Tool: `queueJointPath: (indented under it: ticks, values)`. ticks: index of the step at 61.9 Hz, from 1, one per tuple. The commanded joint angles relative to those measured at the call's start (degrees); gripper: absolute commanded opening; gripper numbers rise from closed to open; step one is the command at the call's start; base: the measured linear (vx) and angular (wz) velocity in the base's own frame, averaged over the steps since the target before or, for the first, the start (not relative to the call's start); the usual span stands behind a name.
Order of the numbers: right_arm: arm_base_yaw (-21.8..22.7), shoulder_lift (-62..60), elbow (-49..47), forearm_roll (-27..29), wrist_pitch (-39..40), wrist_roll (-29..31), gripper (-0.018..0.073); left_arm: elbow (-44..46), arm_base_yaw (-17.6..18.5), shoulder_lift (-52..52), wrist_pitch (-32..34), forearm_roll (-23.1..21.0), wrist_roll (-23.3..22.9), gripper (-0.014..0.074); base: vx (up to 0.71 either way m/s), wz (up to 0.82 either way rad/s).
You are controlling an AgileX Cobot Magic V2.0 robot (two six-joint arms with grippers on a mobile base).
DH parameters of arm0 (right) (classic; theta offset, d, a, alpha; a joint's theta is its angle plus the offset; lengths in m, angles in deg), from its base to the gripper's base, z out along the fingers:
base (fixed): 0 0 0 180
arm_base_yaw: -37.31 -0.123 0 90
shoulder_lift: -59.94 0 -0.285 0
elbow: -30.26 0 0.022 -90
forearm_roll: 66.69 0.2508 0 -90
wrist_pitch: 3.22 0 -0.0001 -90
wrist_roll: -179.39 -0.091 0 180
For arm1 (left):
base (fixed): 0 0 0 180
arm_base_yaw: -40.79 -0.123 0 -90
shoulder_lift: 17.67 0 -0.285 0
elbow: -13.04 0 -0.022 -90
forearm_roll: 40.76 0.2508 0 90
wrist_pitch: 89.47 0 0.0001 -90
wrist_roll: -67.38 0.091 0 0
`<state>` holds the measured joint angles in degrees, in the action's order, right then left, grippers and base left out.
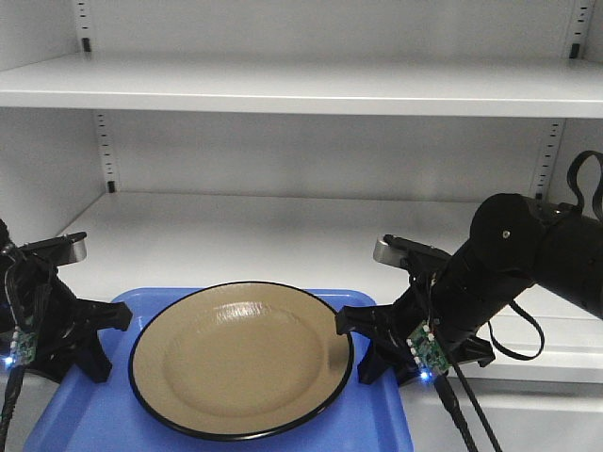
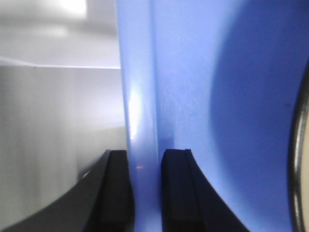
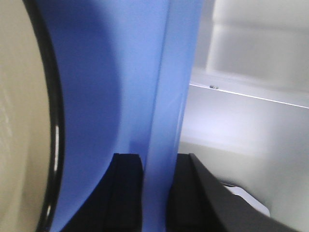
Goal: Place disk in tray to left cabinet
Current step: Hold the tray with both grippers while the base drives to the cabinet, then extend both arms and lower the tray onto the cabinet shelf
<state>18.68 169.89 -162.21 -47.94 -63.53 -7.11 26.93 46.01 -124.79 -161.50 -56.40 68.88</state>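
The tan disk (image 1: 243, 356) with its thin black rim lies flat in the bright blue tray (image 1: 85, 424). My left gripper (image 1: 111, 339) is shut on the tray's left rim (image 2: 142, 121), one finger on each side. My right gripper (image 1: 363, 344) is shut on the tray's right rim (image 3: 166, 111). The tray is held level in front of the left cabinet's lower shelf (image 1: 264, 235). The disk's edge shows in the left wrist view (image 2: 300, 145) and in the right wrist view (image 3: 29, 121).
The white upper shelf (image 1: 301, 89) spans above. Perforated peg strips (image 1: 104, 151) run down the cabinet's back wall on both sides. The shelf's front edge (image 1: 528, 363) runs crosswise behind the tray, below my right arm.
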Motion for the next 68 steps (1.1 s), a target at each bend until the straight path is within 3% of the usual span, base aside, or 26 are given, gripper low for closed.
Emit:
queueJointPath:
  ticks: [1, 68]
  values:
    - [0.4, -3.3, -2.2, -0.4, 1.3, 0.8, -0.0002, 2.1, -0.2, 3.2, 0.4, 0.4, -0.2, 0.0000, 0.17, -0.17]
    - [0.4, -3.3, -2.2, -0.4, 1.2, 0.8, -0.0002, 2.1, -0.2, 3.2, 0.4, 0.4, -0.2, 0.0000, 0.14, -0.03]
